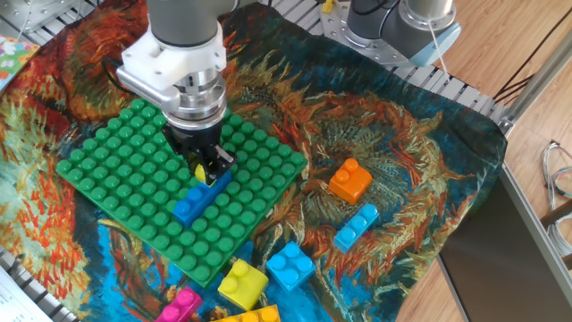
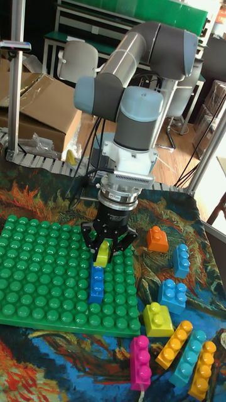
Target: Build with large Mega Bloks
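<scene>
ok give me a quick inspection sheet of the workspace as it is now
surface: patterned cloth over the table, green baseplate on it
job's things: long blue brick on the baseplate; yellow brick in the gripper above its far end; orange brick, light blue brick and others loose on the cloth
clutter: nothing seen
grippers: gripper shut on the yellow brick
cables: black cables at the right edge
surroundings: cardboard box, chairs behind

Grey arm, black tool
</scene>
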Robot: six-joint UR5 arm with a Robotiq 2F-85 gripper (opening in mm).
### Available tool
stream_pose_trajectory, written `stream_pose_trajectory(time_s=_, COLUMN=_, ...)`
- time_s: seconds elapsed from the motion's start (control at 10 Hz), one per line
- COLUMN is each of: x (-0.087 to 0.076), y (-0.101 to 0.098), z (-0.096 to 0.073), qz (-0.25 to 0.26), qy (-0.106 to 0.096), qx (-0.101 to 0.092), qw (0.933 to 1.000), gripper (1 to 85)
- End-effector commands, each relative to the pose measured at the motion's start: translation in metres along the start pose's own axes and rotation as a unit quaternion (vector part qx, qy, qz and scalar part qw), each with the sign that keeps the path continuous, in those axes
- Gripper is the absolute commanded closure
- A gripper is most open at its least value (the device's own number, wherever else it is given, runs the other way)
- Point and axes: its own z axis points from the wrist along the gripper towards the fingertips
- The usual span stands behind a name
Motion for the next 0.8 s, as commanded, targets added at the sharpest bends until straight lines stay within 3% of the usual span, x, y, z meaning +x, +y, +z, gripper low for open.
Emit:
stream_pose_trajectory(time_s=0.0, x=0.001, y=-0.003, z=-0.002, qz=0.009, qy=0.0, qx=-0.009, qw=0.9999, gripper=84.3)
stream_pose_trajectory(time_s=0.7, x=-0.009, y=0.002, z=-0.005, qz=0.016, qy=-0.013, qx=-0.02, qw=0.9996, gripper=84.3)
